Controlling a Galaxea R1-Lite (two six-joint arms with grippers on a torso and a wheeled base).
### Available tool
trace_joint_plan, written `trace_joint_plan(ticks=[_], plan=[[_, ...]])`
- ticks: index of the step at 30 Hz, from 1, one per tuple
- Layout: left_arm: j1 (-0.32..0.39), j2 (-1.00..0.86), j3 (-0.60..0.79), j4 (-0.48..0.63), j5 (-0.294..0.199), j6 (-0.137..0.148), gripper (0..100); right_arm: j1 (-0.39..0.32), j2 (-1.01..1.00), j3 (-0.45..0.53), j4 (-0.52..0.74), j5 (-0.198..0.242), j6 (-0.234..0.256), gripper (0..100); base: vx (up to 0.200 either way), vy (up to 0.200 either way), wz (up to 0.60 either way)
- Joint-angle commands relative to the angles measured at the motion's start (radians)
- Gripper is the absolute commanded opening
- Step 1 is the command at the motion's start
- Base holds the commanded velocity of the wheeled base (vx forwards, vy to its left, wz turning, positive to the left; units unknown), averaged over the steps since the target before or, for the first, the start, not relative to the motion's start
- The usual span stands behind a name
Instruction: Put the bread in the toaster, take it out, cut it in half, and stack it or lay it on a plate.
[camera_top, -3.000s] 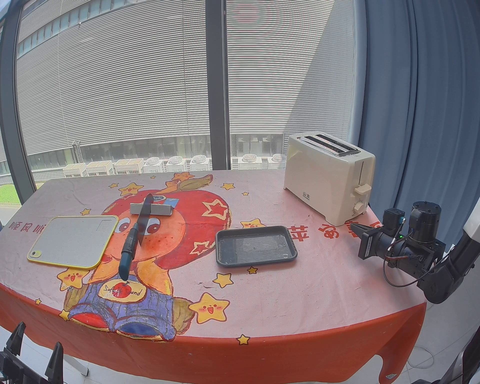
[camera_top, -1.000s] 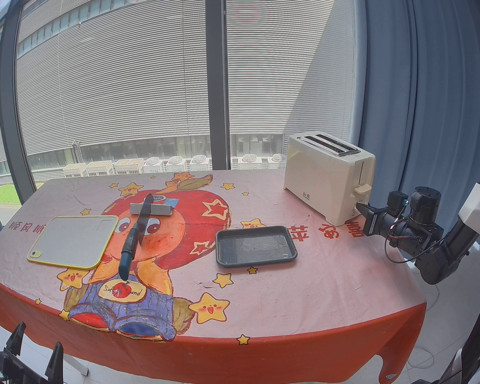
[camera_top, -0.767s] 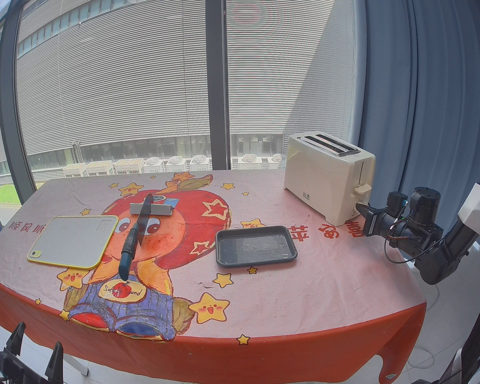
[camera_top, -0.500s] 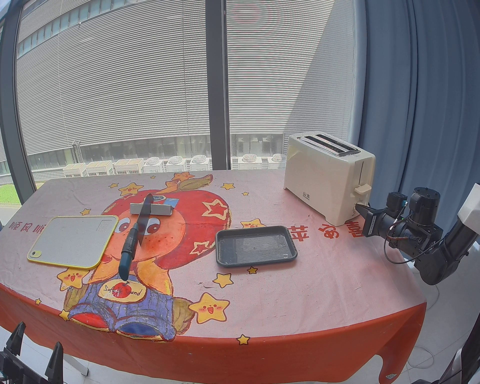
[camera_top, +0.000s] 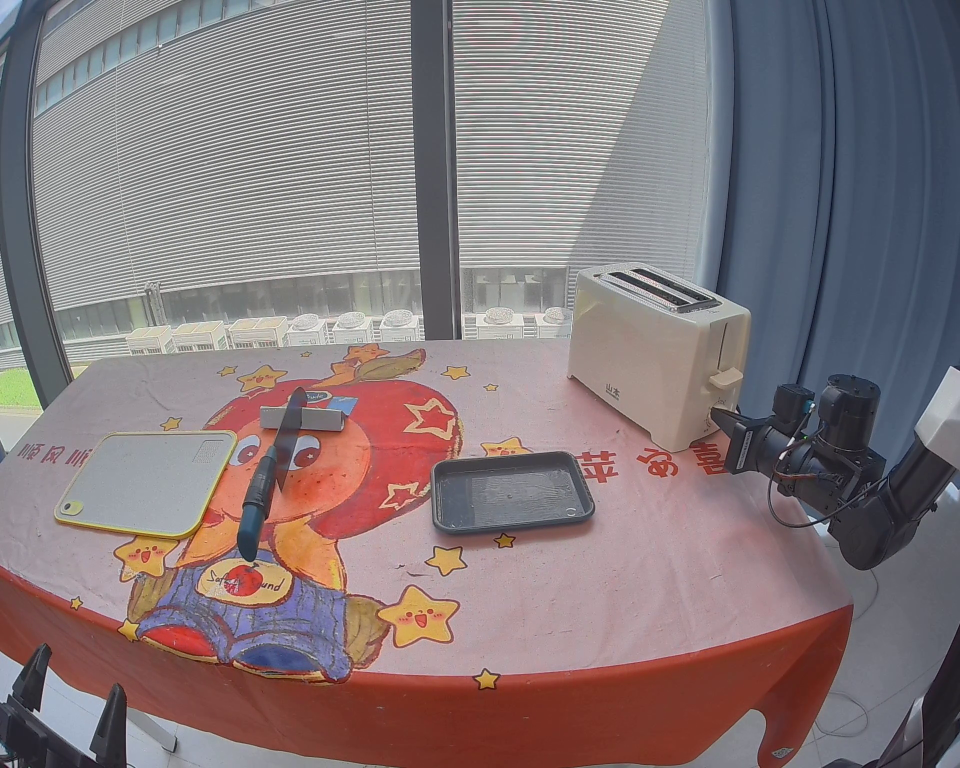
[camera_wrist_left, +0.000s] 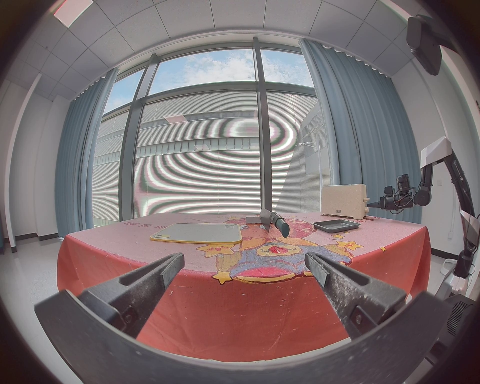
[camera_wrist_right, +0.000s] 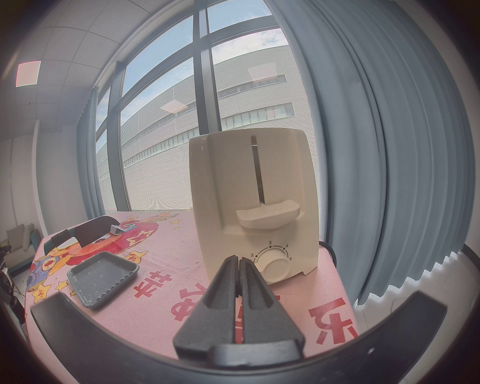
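Right tool (camera_wrist_right: 239, 261) closed before the toaster (camera_wrist_right: 227, 170), by dial (camera_wrist_right: 276, 263) under lever (camera_wrist_right: 268, 214); left tool (camera_wrist_left: 244, 259) wide open.

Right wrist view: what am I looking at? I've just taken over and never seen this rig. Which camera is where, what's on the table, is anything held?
This is a two-armed robot facing a table. The head view looks down from its head; each wrist view looks along one arm past that arm's end effector. In the right wrist view, the right end effector is shut on nothing and points at the toaster's end, below its lever, by the dial. The left end effector is open and empty, low before the table's front edge. On the table lie a cutting board, a knife, a dark tray and the toaster.
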Motion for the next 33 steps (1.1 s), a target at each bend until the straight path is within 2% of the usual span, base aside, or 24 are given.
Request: trace_joint_plan(ticks=[1,33], plan=[[0.000,-0.016,0.016,0.000,0.000,0.000,100,0.001,0.002,0.001,0.000,0.001,0.000,0,0.000,0.000,0.00],[0.000,-0.016,0.016,0.000,0.000,0.000,100,-0.019,0.063,-0.053,-0.003,-0.018,0.004,0,0.000,0.000,0.00]])
